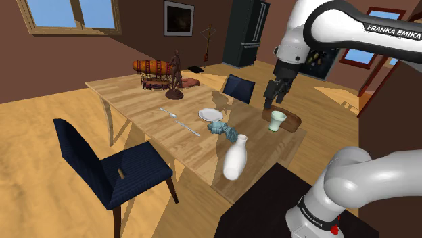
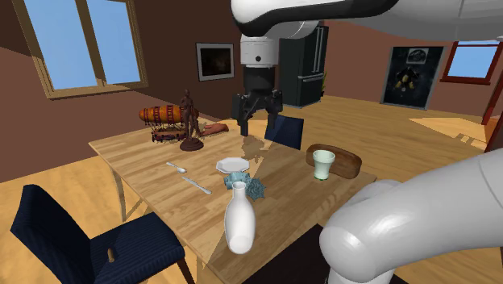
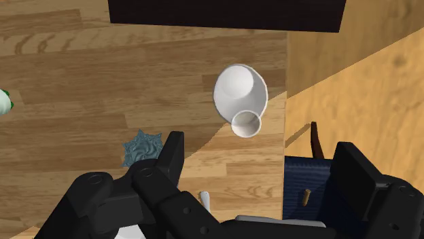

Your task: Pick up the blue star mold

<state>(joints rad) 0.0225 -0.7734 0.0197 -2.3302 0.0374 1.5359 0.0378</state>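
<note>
Gripper (image 3: 260,151) hangs wide open and empty — blue star mold (image 3: 140,148) lies below, just outside one finger.

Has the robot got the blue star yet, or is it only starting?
Nothing looks done yet: the blue star mold lies on the wooden table, near the white vase. In hand: the end effector hangs open, high above the table, holding nothing. Left to do: come down over the mold, close on it and lift it off the table.
</note>
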